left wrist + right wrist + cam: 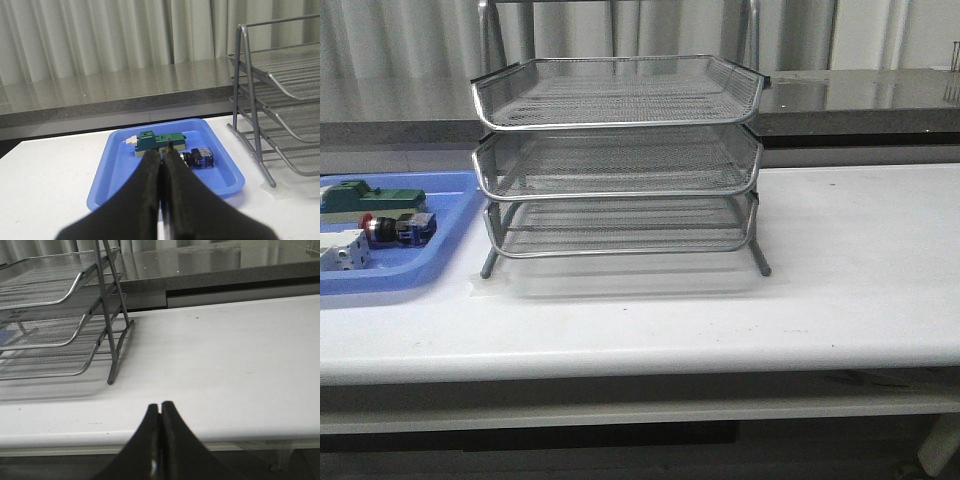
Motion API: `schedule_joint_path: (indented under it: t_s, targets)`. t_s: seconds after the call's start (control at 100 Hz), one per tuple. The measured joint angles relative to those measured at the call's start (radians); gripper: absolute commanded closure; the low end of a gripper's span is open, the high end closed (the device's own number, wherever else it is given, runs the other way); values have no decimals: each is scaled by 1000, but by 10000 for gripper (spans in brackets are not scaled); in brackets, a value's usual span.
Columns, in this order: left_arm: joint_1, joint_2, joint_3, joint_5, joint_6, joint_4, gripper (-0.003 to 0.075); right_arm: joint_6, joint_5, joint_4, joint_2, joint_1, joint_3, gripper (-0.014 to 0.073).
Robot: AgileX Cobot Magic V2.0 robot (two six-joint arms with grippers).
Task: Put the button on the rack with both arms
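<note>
Standing at the centre of the white worktop (840,280), the rack (617,160) showed three wire-mesh tiers stacked on a metal frame, and all three trays looked bare in the front view. At about nine o'clock from it, just beside its left foot, lay a flat blue tray (440,262) holding three parts. The button (395,229) rested on its side in the middle of that tray, red head toward the left edge and blue rear block pointing at the rack. At twelve o'clock from the button sat a green-and-grey block (375,197), and at seven o'clock a white boxy component (342,251), partly cut off by the frame edge. Neither arm appeared in the front view. From the left wrist camera, the left pincer (163,150) had its black fingers pressed together with nothing between them, raised above the worktop short of the tray, its tips lined up with the green-and-grey block and the button just to one side. From the right wrist camera, the right pincer (160,407) was likewise closed on nothing, hanging over the near edge of the worktop at roughly four o'clock from the rack, well apart from its nearest leg. Behind the worktop ran a grey counter (860,95) and pale curtains (400,40).
</note>
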Motion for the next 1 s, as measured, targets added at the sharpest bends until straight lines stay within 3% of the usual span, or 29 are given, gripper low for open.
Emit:
schedule_joint_path:
  t_s: [0.83,1.0]
  targets:
    - [0,0,0,0,0,0,741,0,-2,-23,0,0,0,651]
    - [0,0,0,0,0,0,741,0,-76,-23,0,0,0,651]
